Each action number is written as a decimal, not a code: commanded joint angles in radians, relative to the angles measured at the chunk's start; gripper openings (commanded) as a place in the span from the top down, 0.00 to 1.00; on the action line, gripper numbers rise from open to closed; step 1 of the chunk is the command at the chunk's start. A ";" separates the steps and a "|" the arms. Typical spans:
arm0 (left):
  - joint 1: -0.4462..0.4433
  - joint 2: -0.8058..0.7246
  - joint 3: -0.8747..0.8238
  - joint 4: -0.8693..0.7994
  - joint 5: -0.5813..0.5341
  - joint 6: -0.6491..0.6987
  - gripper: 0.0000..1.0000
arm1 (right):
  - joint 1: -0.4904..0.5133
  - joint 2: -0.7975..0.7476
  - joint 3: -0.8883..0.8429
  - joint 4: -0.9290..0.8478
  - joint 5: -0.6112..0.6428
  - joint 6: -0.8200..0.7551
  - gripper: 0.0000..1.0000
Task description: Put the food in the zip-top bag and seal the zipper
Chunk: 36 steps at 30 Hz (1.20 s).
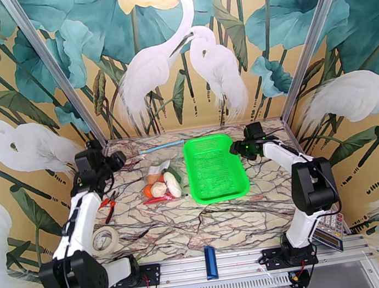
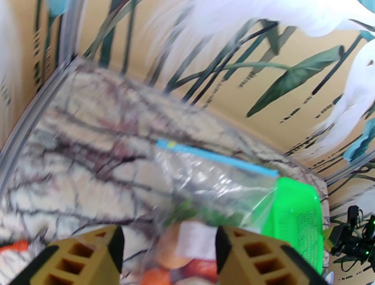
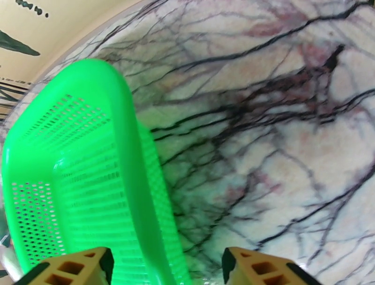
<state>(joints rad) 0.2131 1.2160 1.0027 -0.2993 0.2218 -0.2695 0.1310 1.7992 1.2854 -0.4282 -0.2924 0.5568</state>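
Daylight between the jaws of the left gripper (image 2: pixel 168 255): spread well apart, nothing pinched. Through the gap the wrist camera looks down on the zip-top bag (image 2: pixel 213 187). The food (image 2: pixel 187 255) shows through the clear plastic at the bag's near end, orange and tan pieces with something green behind them. Along the bag's far edge runs the zipper (image 2: pixel 215 159), a straight light-blue strip lying on the marble table (image 2: pixel 84 154). Whether it is pressed shut, I can't tell.

From above, that gripper hangs over the table's far left, just left of the bag's mouth. The food sits bunched beside the green basket (image 1: pixel 189 175). The white radish (image 1: pixel 172 186) is nearest the basket's left wall, and the red chili (image 1: pixel 160 199) lies along the near side of the heap.

Over to the right gripper (image 3: pixel 166 267): jaws wide here too, gripping nothing. In its wrist view the basket's rim runs up through the gap, mesh on one side, bare marble on the other. From above it sits at the basket's far right corner.

Further out, red-handled pliers (image 1: pixel 108 202) and a roll of tape (image 1: pixel 104 240) lie beside the left arm. A dark-blue bar (image 1: pixel 210 262) sits at the near edge and a calculator (image 1: pixel 328 232) by the right arm's base.
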 commanded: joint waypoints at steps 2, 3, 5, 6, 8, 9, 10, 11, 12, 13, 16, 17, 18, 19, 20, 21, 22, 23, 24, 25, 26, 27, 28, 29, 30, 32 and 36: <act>0.029 -0.063 -0.027 -0.006 -0.026 0.009 0.43 | 0.039 -0.014 -0.025 0.091 -0.136 0.080 0.34; 0.031 -0.070 -0.032 -0.010 -0.025 0.010 0.43 | 0.048 -0.016 -0.026 0.099 -0.147 0.087 0.34; 0.037 -0.080 -0.041 -0.015 -0.024 0.012 0.43 | 0.057 -0.017 -0.029 0.117 -0.161 0.096 0.34; 0.040 -0.085 -0.049 -0.012 -0.022 0.012 0.43 | 0.057 -0.017 -0.032 0.132 -0.177 0.098 0.34; 0.044 -0.093 -0.059 -0.013 -0.022 0.013 0.43 | 0.057 -0.010 -0.028 0.153 -0.220 0.104 0.35; 0.047 -0.097 -0.063 -0.016 -0.021 0.014 0.42 | 0.056 -0.001 -0.020 0.160 -0.255 0.105 0.35; 0.049 -0.099 -0.067 -0.018 -0.019 0.015 0.42 | 0.056 0.009 -0.011 0.164 -0.286 0.111 0.35; 0.051 -0.102 -0.071 -0.020 -0.019 0.016 0.42 | 0.056 0.015 -0.004 0.155 -0.294 0.117 0.36; 0.053 -0.105 -0.072 -0.024 -0.017 0.021 0.42 | 0.056 0.010 0.000 0.129 -0.276 0.119 0.36; 0.057 -0.108 -0.073 -0.027 -0.015 0.027 0.41 | 0.055 -0.004 -0.004 0.107 -0.246 0.112 0.36; 0.067 -0.116 -0.078 -0.038 -0.005 0.044 0.40 | 0.031 -0.064 -0.041 0.065 -0.129 0.090 0.33; 0.074 -0.119 -0.083 -0.037 0.001 0.051 0.40 | 0.018 -0.084 -0.055 0.057 -0.103 0.084 0.33; 0.080 -0.122 -0.090 -0.030 0.011 0.058 0.39 | 0.006 -0.116 -0.070 0.053 -0.074 0.074 0.33; 0.089 -0.126 -0.101 -0.017 0.022 0.065 0.39 | -0.007 -0.145 -0.086 0.049 -0.041 0.059 0.32; 0.098 -0.129 -0.111 -0.003 0.028 0.070 0.38 | -0.013 -0.178 -0.099 0.046 -0.008 0.043 0.32; 0.109 -0.131 -0.128 0.020 0.043 0.074 0.37 | -0.018 -0.217 -0.114 0.046 0.032 0.023 0.32; 0.117 -0.133 -0.148 0.050 0.052 0.077 0.37 | -0.020 -0.258 -0.134 0.054 0.075 0.005 0.33; 0.120 -0.133 -0.167 0.082 0.056 0.080 0.36 | -0.021 -0.296 -0.153 0.069 0.109 -0.011 0.33; 0.120 -0.135 -0.194 0.129 0.062 0.087 0.34 | -0.022 -0.334 -0.182 0.097 0.138 -0.024 0.33; 0.120 -0.135 -0.233 0.188 0.070 0.092 0.31 | -0.024 -0.377 -0.210 0.124 0.163 -0.034 0.33; 0.120 -0.136 -0.272 0.249 0.089 0.094 0.25 | -0.027 -0.410 -0.232 0.149 0.176 -0.040 0.33; 0.120 -0.136 -0.320 0.337 0.119 0.094 0.17 | -0.033 -0.439 -0.252 0.171 0.184 -0.049 0.33; 0.120 -0.133 -0.385 0.446 0.148 0.080 0.04 | -0.037 -0.463 -0.266 0.184 0.194 -0.058 0.33; 0.118 -0.125 -0.434 0.546 0.166 0.066 0.01 | -0.040 -0.477 -0.277 0.188 0.203 -0.067 0.33; 0.116 -0.108 -0.496 0.664 0.174 0.052 0.00 | -0.044 -0.493 -0.288 0.190 0.213 -0.078 0.33; 0.102 -0.067 -0.588 0.848 0.157 0.046 0.00 | -0.054 -0.515 -0.301 0.183 0.232 -0.090 0.33; 0.038 0.051 -0.695 1.104 0.065 0.108 0.00 | -0.068 -0.569 -0.322 0.156 0.268 -0.119 0.33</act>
<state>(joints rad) 0.2840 1.2171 0.3401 0.4835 0.3241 -0.2008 0.0700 1.2736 0.9855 -0.2665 -0.0860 0.4847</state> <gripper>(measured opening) 0.996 0.672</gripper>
